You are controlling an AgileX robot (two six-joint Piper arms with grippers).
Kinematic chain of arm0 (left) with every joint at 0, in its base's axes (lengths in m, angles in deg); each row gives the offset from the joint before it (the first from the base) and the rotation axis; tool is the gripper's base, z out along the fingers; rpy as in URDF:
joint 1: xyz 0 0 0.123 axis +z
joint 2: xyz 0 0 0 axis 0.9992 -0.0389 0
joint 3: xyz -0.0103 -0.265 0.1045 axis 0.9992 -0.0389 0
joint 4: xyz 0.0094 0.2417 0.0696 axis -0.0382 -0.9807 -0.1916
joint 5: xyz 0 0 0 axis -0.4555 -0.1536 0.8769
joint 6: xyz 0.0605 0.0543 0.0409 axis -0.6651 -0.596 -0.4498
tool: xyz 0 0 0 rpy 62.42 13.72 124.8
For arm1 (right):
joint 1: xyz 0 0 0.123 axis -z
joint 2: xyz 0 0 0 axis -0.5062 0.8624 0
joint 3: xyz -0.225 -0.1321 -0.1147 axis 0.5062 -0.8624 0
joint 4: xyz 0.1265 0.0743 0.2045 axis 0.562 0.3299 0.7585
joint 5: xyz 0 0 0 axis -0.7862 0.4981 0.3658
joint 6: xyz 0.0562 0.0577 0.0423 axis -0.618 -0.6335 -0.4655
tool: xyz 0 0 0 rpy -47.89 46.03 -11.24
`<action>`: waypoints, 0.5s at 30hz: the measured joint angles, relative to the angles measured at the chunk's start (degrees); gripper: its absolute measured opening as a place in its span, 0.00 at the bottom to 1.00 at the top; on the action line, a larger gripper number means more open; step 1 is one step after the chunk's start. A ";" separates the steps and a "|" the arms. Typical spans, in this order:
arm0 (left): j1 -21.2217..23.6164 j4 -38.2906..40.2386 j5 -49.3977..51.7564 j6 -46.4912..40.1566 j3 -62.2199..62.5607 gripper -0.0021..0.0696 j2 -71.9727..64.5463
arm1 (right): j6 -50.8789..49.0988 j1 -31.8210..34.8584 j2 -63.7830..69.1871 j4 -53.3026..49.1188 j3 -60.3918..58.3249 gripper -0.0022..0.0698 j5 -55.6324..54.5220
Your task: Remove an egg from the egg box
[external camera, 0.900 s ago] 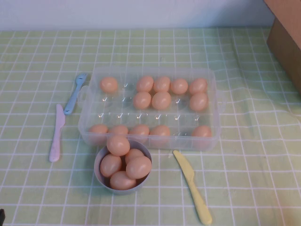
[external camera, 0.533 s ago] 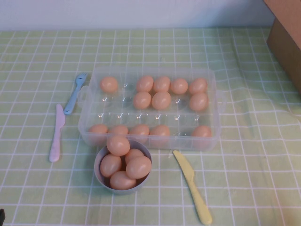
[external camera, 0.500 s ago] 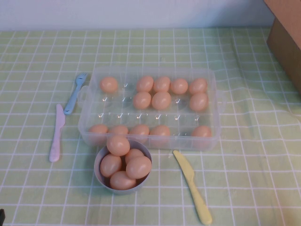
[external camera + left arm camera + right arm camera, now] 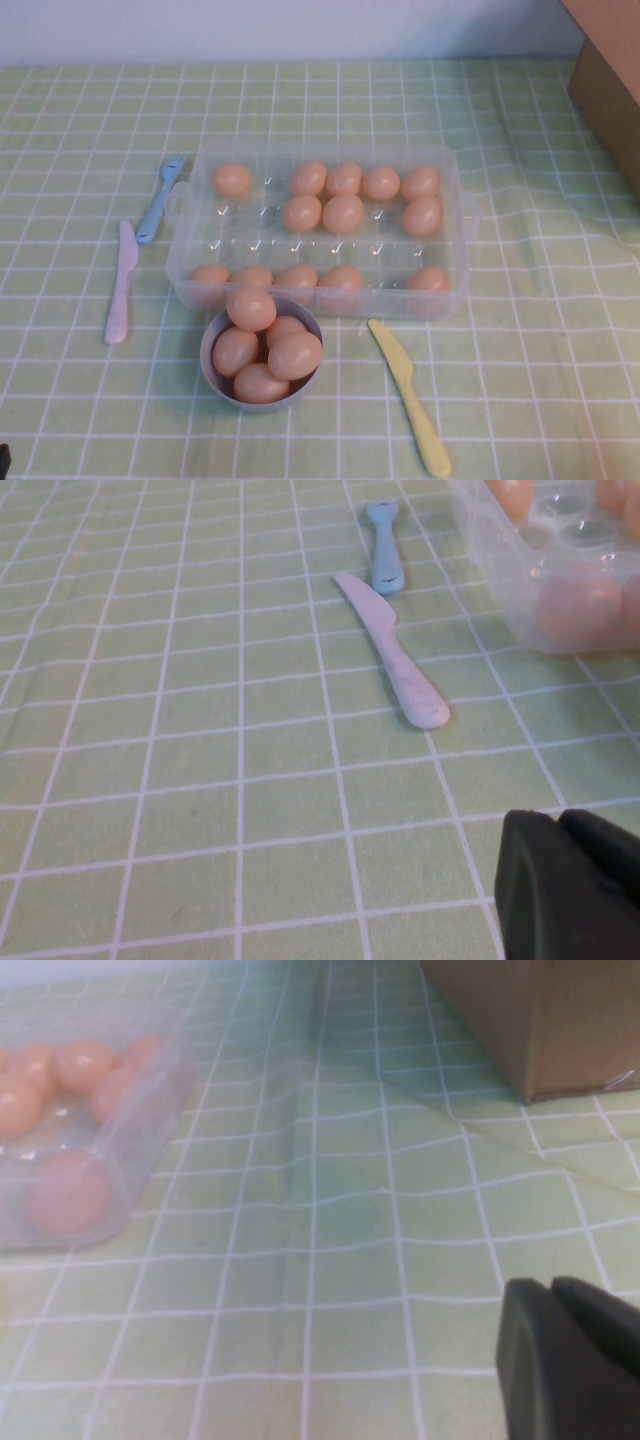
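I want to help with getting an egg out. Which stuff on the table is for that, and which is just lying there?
For the job:
- egg box, clear, with eggs in its cells
- right gripper, shut, low over the cloth to the right of the box
- left gripper, parked near the pink knife

Just lying about:
- bowl piled with eggs
- pink knife
- blue fork
- yellow knife
- cardboard box

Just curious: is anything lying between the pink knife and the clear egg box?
In the high view, only the blue fork angles between the pink knife and the egg box.
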 joint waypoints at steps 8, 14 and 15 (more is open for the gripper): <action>0.00 0.00 0.00 0.00 0.00 0.02 0.00 | 0.00 0.00 0.00 17.72 0.00 0.01 -7.11; 0.00 0.00 0.00 0.00 0.00 0.02 0.00 | 0.00 -0.09 0.00 28.79 0.00 0.01 -11.43; 0.00 0.00 0.00 0.00 0.00 0.02 0.00 | 0.00 -0.09 0.00 29.49 0.00 0.01 -11.70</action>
